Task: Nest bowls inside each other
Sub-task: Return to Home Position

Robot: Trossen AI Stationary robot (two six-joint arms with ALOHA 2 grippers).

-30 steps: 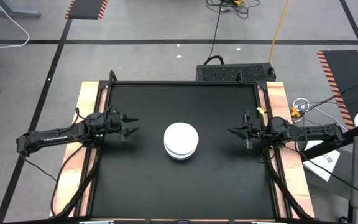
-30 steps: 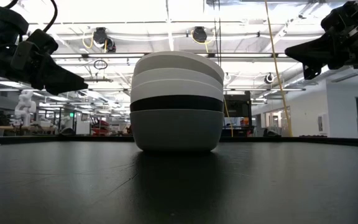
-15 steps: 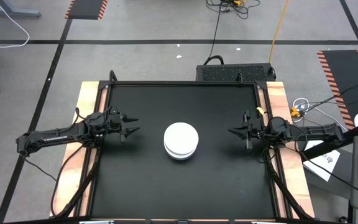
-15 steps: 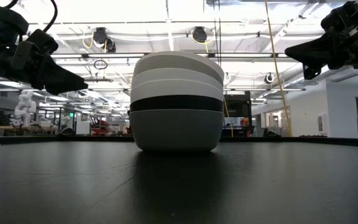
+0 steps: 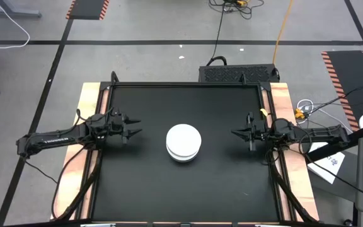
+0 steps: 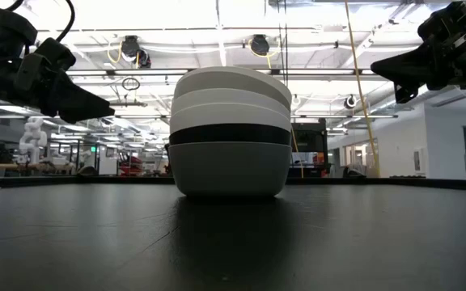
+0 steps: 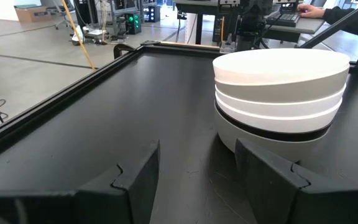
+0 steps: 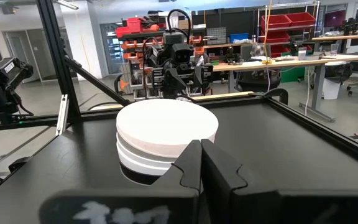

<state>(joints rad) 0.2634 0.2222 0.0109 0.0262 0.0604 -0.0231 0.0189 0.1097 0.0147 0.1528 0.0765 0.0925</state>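
The bowls (image 5: 183,142) sat nested in one stack at the middle of the table (image 5: 144,189). Left of it the left gripper (image 5: 137,126) hovered, spread and empty. Right of it the right gripper (image 5: 234,133) hovered, closed on nothing.

Right wrist | your right end effector (image 8: 201,144) has its fingers pressed together, near the bowls (image 8: 166,129) | bowls nested in one stack, white on top, on black bench (image 8: 278,149) | left arm (image 8: 178,65) faces you beyond the stack
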